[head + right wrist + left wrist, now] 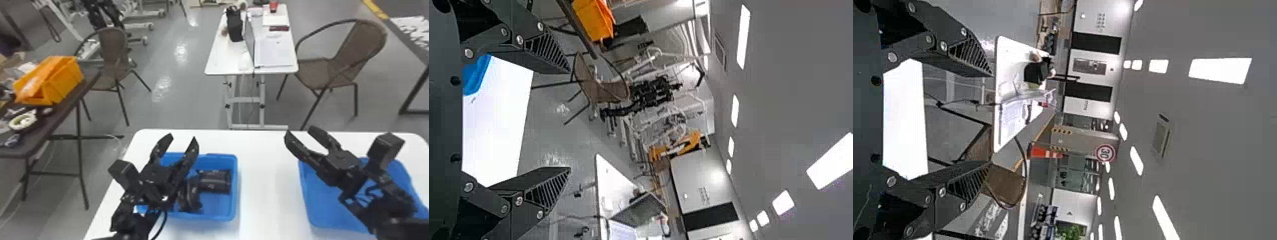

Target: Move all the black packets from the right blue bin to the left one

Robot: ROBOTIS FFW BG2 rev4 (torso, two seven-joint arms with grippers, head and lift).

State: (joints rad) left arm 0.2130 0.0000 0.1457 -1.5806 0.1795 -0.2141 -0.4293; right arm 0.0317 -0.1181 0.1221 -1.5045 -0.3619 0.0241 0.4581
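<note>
Table sits below both. L grip spread, empty; pkts in L bin, below its fingers; you could snag 'em lowering. R grip spread, empty; R arm part-hides R bin below; you might miss leftovers.

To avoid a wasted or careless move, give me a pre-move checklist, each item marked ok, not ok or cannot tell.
1. Left black two-fingered end effector open, nothing between its fingers: ok.
2. Right black two-fingered end effector open, nothing between its fingers: ok.
3. Shiny black packets inside the left blue plastic bin: ok.
4. Right blue plastic bin free of packets: cannot tell; the right black arm hides part of it.
5. Both bins on the white tabletop, apart: ok.
</note>
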